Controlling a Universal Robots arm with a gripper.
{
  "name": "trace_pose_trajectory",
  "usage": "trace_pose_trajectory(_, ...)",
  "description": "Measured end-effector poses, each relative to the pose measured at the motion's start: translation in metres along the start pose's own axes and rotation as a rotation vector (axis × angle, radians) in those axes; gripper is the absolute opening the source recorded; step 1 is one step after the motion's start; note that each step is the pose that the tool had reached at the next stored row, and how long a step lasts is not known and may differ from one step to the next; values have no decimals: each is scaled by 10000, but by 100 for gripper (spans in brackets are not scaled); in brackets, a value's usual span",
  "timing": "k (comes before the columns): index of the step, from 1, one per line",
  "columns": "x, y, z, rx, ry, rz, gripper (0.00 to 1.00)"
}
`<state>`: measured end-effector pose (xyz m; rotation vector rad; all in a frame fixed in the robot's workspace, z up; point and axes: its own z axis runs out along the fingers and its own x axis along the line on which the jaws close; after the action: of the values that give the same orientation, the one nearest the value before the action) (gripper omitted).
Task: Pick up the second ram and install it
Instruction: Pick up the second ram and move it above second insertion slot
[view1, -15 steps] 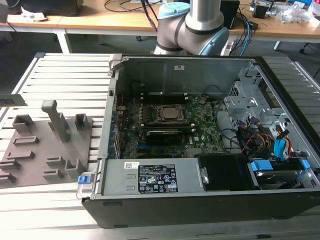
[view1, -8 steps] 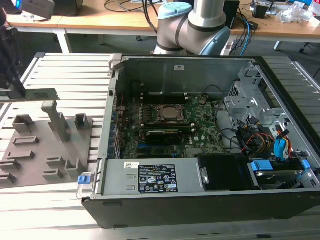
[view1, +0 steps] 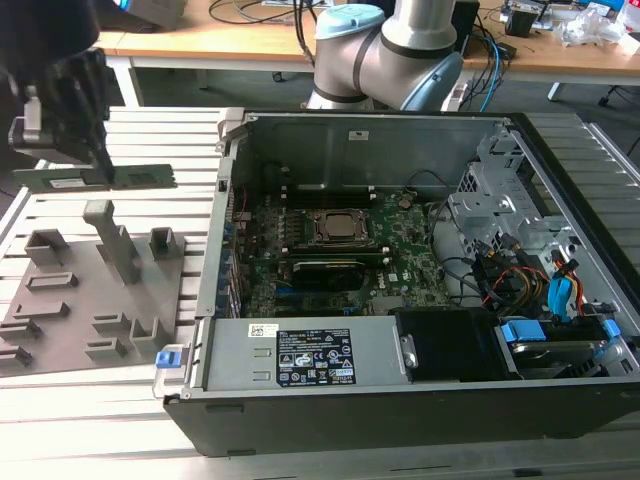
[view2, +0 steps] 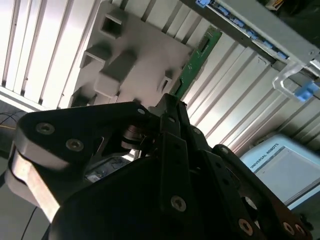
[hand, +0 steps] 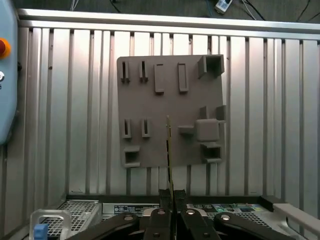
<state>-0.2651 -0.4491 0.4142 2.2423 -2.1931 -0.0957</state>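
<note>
One end effector (hand: 171, 193) pinches the second ram (view1: 137, 177) by its upper edge, level above the grey fixture plate (view1: 70, 335), likely to keep the contact edge free. Open computer case (view1: 350, 150) sits beside the plate, toward the exterior view's right.

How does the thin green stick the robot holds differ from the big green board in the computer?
The stick is long and narrow; the board is broad. The stick stands on edge in the pincer, outside the case; the board lies flat inside it. Both are green circuit boards.
</note>
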Motion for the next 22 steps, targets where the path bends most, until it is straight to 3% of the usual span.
trace_pose_trajectory(1,-4,-41,-2,-1,1,0,14)
trace_pose_trajectory(4,-12,-293,-13,-2,0,-2,14)
trace_pose_trajectory(7,-12,-428,-19,-1,1,0,14)
trace_pose_trajectory(11,-13,-709,-32,-7,0,-2,14)
trace_pose_trajectory(13,-14,-790,-35,-9,0,0,14)
trace_pose_trajectory(15,-15,-1065,-48,-20,0,-1,14)
trace_pose_trajectory(22,-10,-1328,-60,-29,0,0,14)
